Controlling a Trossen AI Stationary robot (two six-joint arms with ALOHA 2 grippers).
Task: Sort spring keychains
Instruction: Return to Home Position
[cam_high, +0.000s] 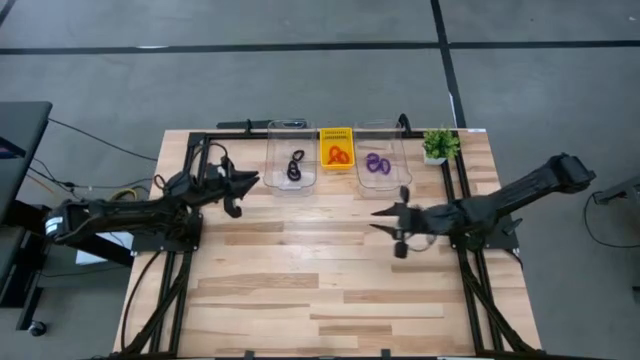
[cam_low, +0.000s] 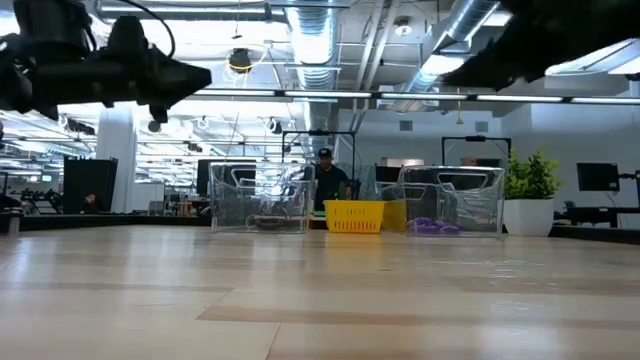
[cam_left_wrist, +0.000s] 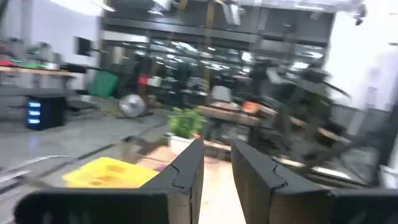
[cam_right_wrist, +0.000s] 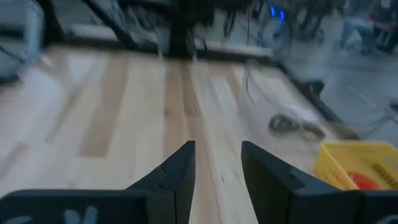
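My left jaws and right jaws hover spread and empty over the worktop (cam_high: 320, 280). Upper centre, the spring keychains (cam_high: 296, 166) sit sorted: black in the left bin (cam_high: 284, 138), orange in the basket (cam_high: 336, 131), purple in the right bin (cam_high: 386, 138). I judge the sorting finished.

Grey floor (cam_high: 300, 80), exposed ceiling ducts (cam_low: 318, 40), strip lights (cam_low: 440, 65), desks (cam_left_wrist: 37, 71) behind.

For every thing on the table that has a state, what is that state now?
left pincer: open, empty, raised near the left clear bin
right pincer: open, empty, raised over the table, right of middle
black spring keychains: lying in left clear bin
orange-red spring keychains: lying in yellow basket
purple spring keychains: lying in right clear bin
potted plant: upright
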